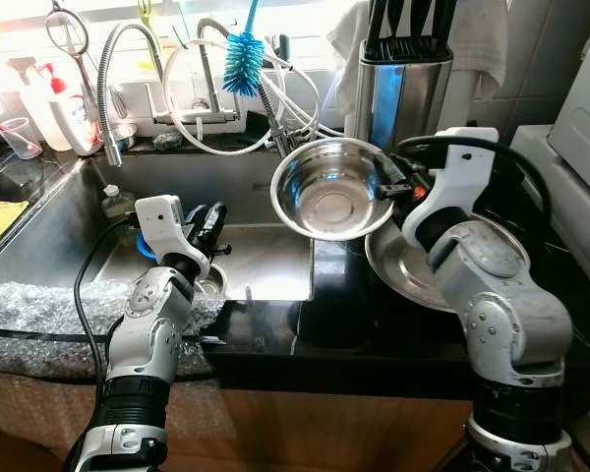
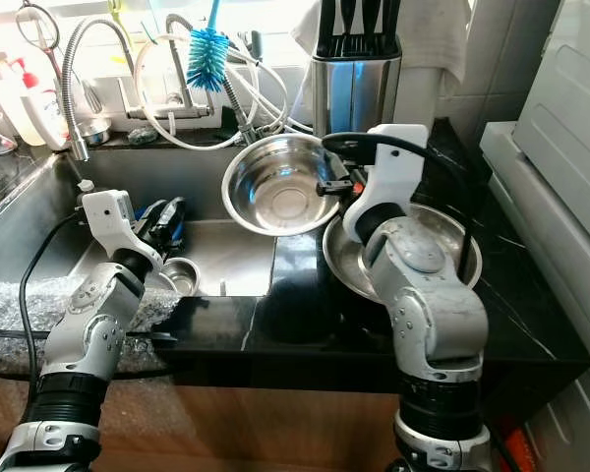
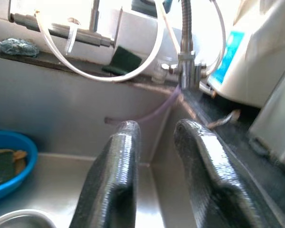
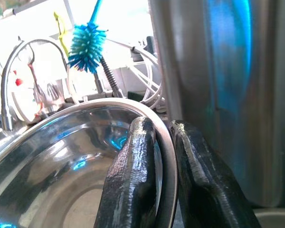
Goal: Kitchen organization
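The right gripper (image 1: 391, 185) was clamped on the rim of a steel bowl (image 1: 329, 192), one finger inside the wall and one outside, as the right wrist view made plain: the fingers (image 4: 133, 175) pinched the thin edge between them. That rim grip let the bowl hang tilted, its open face turned toward the near side, above the seam where the sink (image 1: 265, 258) met the black counter (image 1: 374, 324). It was clear of every surface, so it looked to be in transit rather than set down.

Just right of it and lower, a wider steel dish (image 1: 403, 265) lay on the counter, partly hidden by the right arm. Judging by that, the bowl was probably headed there to nest, or away from the sink to be put by; I could not tell which. Behind stood a knife block (image 1: 403, 84) on the far right, and a blue brush (image 1: 243, 61) hung among the tap hoses at the far edge.

The left gripper (image 1: 208, 228) hovered over the left part of the sink, fingers a little apart and holding nothing. A blue dish (image 3: 12, 156) with a sponge sat in the basin beneath it, and the rim of a small steel cup (image 2: 180, 275) showed close by. It seemed parked near the remaining items, ready for the next pick.
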Tool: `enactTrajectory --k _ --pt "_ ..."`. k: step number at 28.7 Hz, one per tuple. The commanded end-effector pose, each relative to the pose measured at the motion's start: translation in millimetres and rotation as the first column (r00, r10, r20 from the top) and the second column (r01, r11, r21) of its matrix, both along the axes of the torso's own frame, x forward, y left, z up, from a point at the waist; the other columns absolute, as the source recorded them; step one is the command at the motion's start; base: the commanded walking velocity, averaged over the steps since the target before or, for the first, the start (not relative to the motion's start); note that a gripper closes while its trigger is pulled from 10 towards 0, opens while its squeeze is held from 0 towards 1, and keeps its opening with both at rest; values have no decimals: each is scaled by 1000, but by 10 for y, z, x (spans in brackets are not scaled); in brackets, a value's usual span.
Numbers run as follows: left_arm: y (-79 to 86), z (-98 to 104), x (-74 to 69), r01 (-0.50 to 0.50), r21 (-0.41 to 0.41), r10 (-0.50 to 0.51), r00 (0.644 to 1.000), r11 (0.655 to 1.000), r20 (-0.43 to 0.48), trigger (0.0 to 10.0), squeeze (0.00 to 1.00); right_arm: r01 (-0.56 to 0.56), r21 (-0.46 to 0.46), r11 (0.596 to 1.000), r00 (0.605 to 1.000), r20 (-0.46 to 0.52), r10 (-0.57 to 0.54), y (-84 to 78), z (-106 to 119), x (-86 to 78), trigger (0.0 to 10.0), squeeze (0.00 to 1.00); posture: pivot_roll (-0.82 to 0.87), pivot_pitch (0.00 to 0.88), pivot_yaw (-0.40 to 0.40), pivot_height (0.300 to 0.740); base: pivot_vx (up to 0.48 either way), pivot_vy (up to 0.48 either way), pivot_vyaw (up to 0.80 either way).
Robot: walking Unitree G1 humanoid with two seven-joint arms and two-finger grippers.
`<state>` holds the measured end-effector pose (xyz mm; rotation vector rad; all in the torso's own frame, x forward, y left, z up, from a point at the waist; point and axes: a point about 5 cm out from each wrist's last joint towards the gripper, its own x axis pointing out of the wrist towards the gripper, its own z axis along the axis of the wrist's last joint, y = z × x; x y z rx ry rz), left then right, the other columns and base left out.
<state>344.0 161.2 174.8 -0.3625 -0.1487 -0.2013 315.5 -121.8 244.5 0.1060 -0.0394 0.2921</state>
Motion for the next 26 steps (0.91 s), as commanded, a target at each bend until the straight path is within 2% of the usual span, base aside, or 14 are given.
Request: enactTrajectory --k 1,8,14,17,18,19,23,26 --pt "76 132 15 -26 -25 27 999 999 33 10000 1000 3 -26 1000 999 42 -2 27 64 28 10000 0 -59 0 70 740 0 0 0" --pt "142 124 -7 -42 -69 43 999 997 23 10000 1000 54 -30 998 995 88 -51 8 66 87 10000 0 -56 0 72 740 0 0 0" --pt "120 154 -14 5 -117 -1 1000 993 30 10000 1000 76 -84 994 990 124 -65 8 24 117 10000 0 -56 0 75 740 0 0 0" --pt "57 166 -30 66 -138 -63 998 988 26 10000 1000 77 -86 993 989 132 -65 19 2 128 10000 0 -57 0 74 740 0 0 0" --pt "8 177 -52 113 -133 -109 993 985 34 10000 949 77 -87 993 989 134 -65 22 -10 133 10000 0 -57 0 74 740 0 0 0" --pt "-22 179 -65 140 -136 -136 990 981 34 10000 0 78 -90 993 989 135 -65 22 -21 136 10000 0 -54 0 73 740 0 0 0" --pt "-79 188 -97 189 -148 -185 982 971 41 10000 0 79 -104 991 988 139 -64 25 -46 143 10000 0 -54 0 73 740 0 0 0" --pt "-111 172 -126 225 -191 -222 974 955 37 10000 0 78 -118 990 987 151 -60 25 -46 148 10000 0 -54 0 71 740 0 0 0"
